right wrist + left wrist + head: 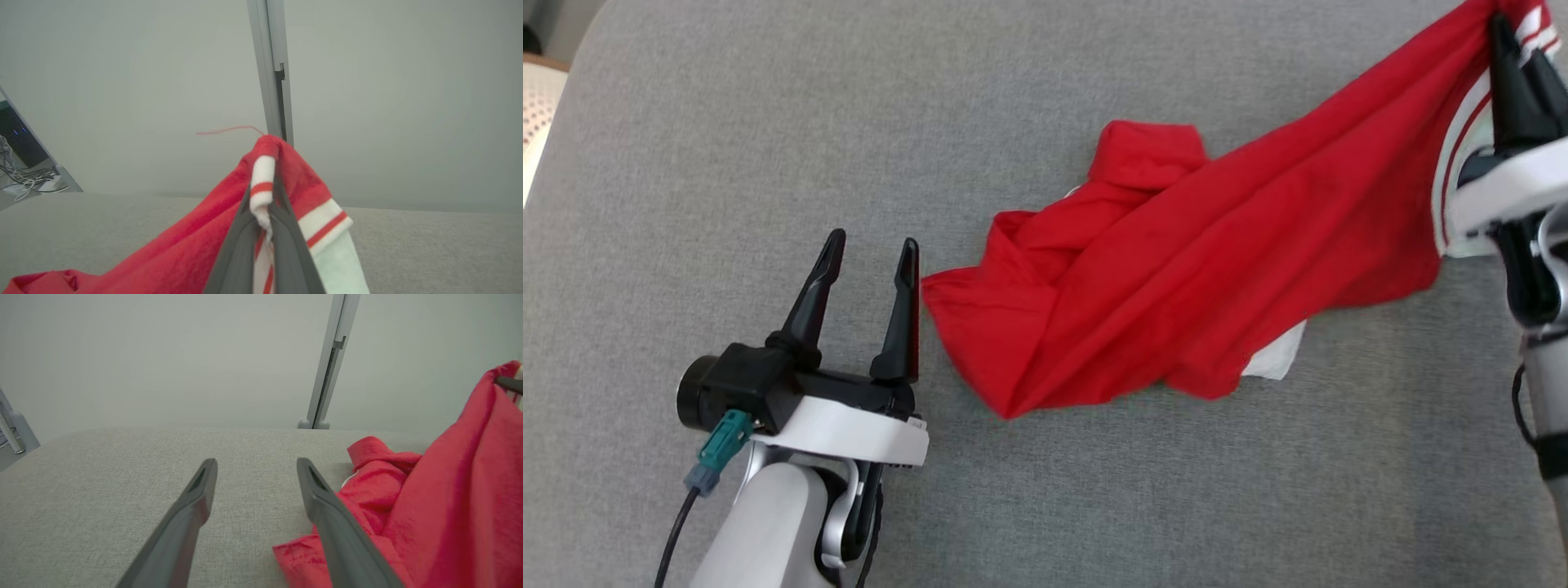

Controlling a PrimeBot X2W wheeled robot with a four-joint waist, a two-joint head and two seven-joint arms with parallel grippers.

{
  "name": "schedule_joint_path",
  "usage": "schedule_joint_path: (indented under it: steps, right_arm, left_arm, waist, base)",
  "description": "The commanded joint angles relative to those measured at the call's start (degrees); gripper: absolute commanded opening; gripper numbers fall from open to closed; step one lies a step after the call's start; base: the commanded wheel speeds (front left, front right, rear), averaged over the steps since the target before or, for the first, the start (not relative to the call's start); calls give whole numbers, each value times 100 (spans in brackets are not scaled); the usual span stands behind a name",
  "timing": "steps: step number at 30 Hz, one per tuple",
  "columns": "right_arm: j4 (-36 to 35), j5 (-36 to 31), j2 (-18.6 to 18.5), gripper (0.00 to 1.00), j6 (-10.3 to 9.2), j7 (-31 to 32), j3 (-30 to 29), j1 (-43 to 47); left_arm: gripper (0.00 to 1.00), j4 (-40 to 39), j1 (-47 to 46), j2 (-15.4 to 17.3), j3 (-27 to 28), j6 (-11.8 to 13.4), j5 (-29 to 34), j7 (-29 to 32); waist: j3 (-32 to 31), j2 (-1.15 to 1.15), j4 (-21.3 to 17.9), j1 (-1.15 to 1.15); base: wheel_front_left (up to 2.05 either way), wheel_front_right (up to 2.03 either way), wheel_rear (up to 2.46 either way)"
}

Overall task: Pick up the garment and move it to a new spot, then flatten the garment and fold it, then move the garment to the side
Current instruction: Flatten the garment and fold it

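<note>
Head view first: we see the left tool (872, 242) at the lower left over the grey, cloth-covered table (768, 122). Its two dark fingers are spread wide with nothing between them. The finger nearer the middle stands just beside the left edge of the red garment (1217, 269); we cannot tell whether they touch. The garment lies crumpled near the middle of the table and stretches up to the upper right. There the right tool (1515, 41) has its fingers pressed together on the corner with the white-and-red striped trim.

From the left wrist, we look along the left tool (256, 463), fingers wide apart over bare table (102, 477). The garment (449, 506) is bunched on the right, behind that side's finger, and rises toward the upper right corner. A pale metal post (331, 363) stands against the wall beyond the table's far edge.

From the right wrist, the right tool (264, 196) pinches a fold of the garment (184, 253). White cloth with a red stripe is squeezed between the closed fingers. The striped cuff (327, 228) hangs to the right, the red cloth falls away to the lower left, and a loose red thread (229, 130) sticks out from the top.
</note>
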Motion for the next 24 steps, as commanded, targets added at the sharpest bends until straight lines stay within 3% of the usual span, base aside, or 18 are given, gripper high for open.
schedule_joint_path:
  steps: [1, 2, 3, 4, 8, 13, 18, 24]
  right_arm:
    - [371, 78, -55, 0, 0, -84, 109, -244]
    - [371, 78, -55, 0, 0, -84, 109, -244]
    - [582, 86, -77, 47, 0, -154, 173, -362]
    - [759, 110, -90, 100, 0, -233, 246, -495]
    - [1211, 170, -83, 100, 0, -606, 543, -658]
    - [1043, 202, -172, 100, 0, -1147, 832, -288]
    - [265, -5, -248, 100, 0, -1415, 740, 455]
    - [-942, -333, -5, 100, 0, -1233, 279, 1892]
  left_arm:
    - [100, 44, -139, -36, 37, -66, 71, -24]
    - [100, 44, -139, -36, 37, -66, 71, -24]
    - [100, 72, -158, -60, 57, -98, 88, -24]
    - [100, 90, -180, -94, 74, -123, 116, -24]
    - [100, 140, -200, -176, 191, -186, 198, -24]
    - [100, 171, -24, -193, 385, -229, 294, -24]
    - [100, 172, 168, -134, 623, -219, 398, -24]
    - [100, 233, 440, -34, 803, -188, 477, -24]
  waist:
    - [163, 0, 133, 0]
    - [163, 0, 133, 0]
    - [178, 0, 138, 0]
    - [188, 0, 141, 0]
    - [152, 0, 72, 0]
    - [-39, 0, -123, 0]
    - [-321, 0, -351, 0]
    - [-738, 0, -586, 0]
  base:
    - [0, 0, 0]
    - [0, 0, 0]
    - [0, 0, 0]
    - [0, 0, 0]
    - [0, 0, 0]
    - [0, 0, 0]
    - [0, 0, 0]
    - [0, 0, 0]
